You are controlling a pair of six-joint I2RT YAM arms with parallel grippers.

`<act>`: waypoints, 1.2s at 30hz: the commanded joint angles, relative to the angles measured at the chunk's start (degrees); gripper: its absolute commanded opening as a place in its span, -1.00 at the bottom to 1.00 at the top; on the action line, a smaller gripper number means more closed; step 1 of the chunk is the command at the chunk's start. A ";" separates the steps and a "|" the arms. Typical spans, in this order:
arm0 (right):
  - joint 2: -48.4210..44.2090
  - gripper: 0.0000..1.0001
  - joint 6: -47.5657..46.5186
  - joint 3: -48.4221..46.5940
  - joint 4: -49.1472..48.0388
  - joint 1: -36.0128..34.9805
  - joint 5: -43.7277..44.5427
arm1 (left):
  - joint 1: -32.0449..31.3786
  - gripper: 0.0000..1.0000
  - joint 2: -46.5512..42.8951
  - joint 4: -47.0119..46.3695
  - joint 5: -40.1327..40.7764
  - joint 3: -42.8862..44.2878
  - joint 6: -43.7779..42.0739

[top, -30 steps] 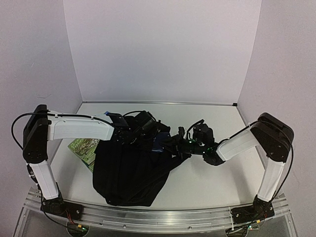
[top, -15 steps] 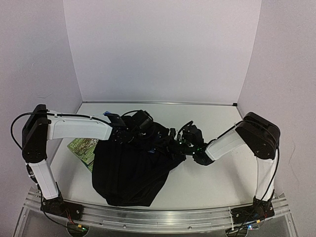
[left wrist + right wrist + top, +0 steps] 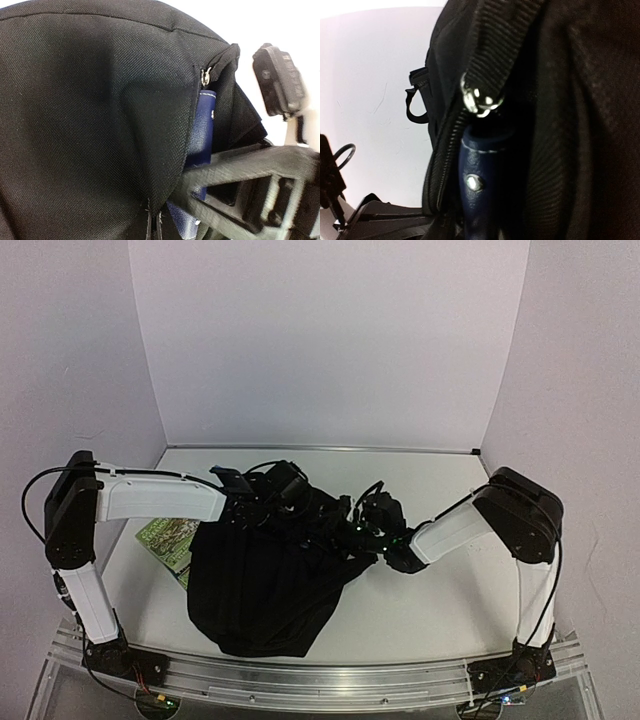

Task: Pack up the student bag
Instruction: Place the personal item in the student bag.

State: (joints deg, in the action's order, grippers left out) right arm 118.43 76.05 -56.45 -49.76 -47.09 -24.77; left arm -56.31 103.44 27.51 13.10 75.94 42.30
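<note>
The student bag [image 3: 262, 585] lies in the middle of the table [image 3: 430, 610] between my 2 arms. It is a large, soft sack of black woven fabric, slumped low, with its body spreading toward my bases and its open top toward the back. A green book [image 3: 160, 538] pokes out at its left edge. Both my tools meet at the bag's top. My left gripper [image 3: 285, 498] is clenched tight at the upper rim; my left wrist camera sees mostly cloth close up, so I cannot tell whether fabric is pinched in it. That view shows the coarse weave, a seam running down, and a small metal zipper pull [image 3: 205, 76] at the mouth. There a navy pouch [image 3: 202, 127] with white stitching stands partly inside the gap. My right gripper [image 3: 348, 526] sits just beside that opening, blurred; whether it is released or grasping I cannot tell. From my right wrist I see a ribbed black strap [image 3: 495, 45], a silver slider [image 3: 477, 100] below it, the pouch's snap stud [image 3: 472, 182], and a black plastic buckle [image 3: 417, 100] at the bag's edge.
</note>
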 commanded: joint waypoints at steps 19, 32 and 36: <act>-9.76 -0.55 -11.70 -1.19 21.25 -0.45 8.89 | 0.55 -1.00 -4.38 -2.60 -2.80 0.26 1.00; -3.77 -0.93 -9.77 -4.26 13.88 -0.76 4.61 | 0.59 -1.00 -3.39 -3.11 -4.34 0.93 0.03; -2.02 -0.94 -10.31 -6.02 12.37 -1.03 4.30 | 0.59 -1.00 -2.77 -3.25 -5.30 1.43 -0.35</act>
State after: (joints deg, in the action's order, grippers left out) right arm 113.89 66.02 -59.18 -33.74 -47.57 -20.01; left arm -55.75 102.80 27.40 10.17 75.61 43.07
